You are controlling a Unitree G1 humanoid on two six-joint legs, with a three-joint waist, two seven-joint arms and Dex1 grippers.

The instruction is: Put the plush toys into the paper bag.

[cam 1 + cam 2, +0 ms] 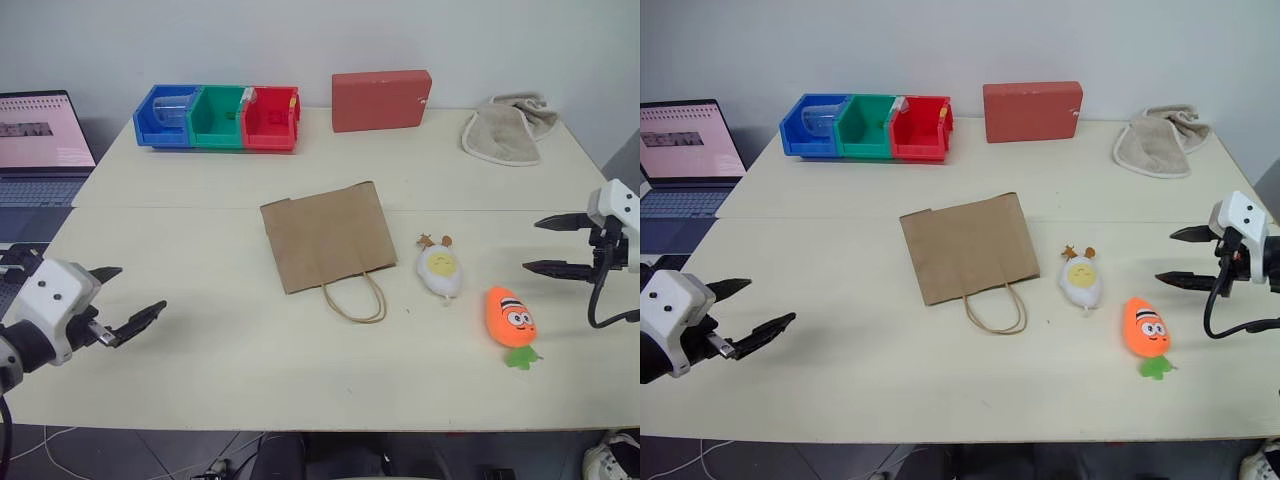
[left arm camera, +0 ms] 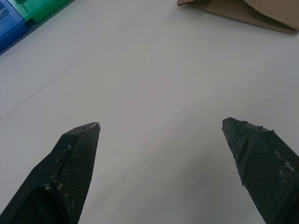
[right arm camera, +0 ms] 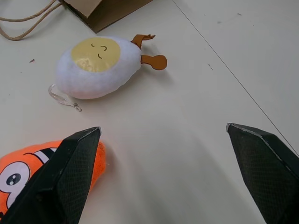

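1. Brown paper, lying flat: the paper bag (image 1: 328, 236) rests on its side on the counter (image 1: 250, 360), mouth and loop handles turned toward the robot, between the two sets of jaws and apart from both.
2. Neither toy is in the bag yet — the task looks not yet begun.
3. The white egg toy (image 1: 440, 271) lies just beside the bag's mouth, on the side toward the right gripper (image 1: 550, 245). The orange carrot toy (image 1: 510, 318) lies closer still to those jaws, a little below them.
4. The right jaws stand wide apart, empty, pointing toward the two toys.
5. The left gripper (image 1: 125, 300) hangs over bare counter, jaws wide apart and empty, well apart from bag and toys.
6. Left to do — open or lift the bag's mouth, then pick up each toy and put it in.
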